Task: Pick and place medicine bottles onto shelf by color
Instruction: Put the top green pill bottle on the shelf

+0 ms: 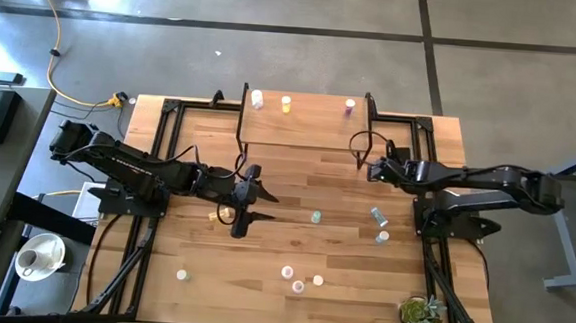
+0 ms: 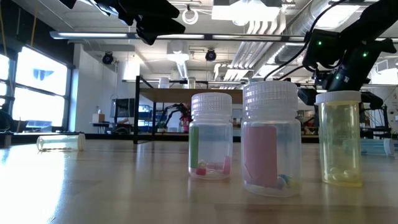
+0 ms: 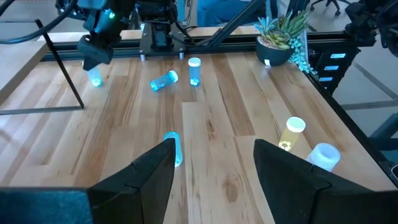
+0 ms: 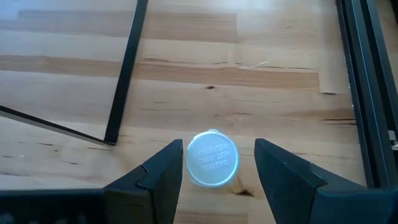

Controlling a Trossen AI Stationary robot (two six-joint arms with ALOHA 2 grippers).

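My right gripper (image 4: 217, 144) is open, pointing steeply down beside the shelf's right front leg (image 4: 124, 74). Its fingers stand on either side of an upright bottle with a pale cap (image 4: 212, 158) and do not touch it. The left wrist view shows this bottle as teal (image 3: 94, 76). My left gripper (image 1: 251, 194) hovers open over the table's middle left with nothing between its fingers. An orange bottle (image 1: 215, 215) is beside it and a teal bottle (image 3: 173, 148) lies ahead. The light-wood shelf (image 1: 305, 123) at the far edge carries a white (image 1: 257, 100), a yellow (image 1: 287, 103) and a purple bottle (image 1: 349, 106).
Loose bottles are scattered on the table: blue ones at the right (image 1: 377, 217), a cluster near the front (image 1: 299, 280), and one at the front left (image 1: 182, 273). A potted plant (image 1: 419, 315) stands at the near right corner. Black frame rails run along both sides (image 1: 162, 174).
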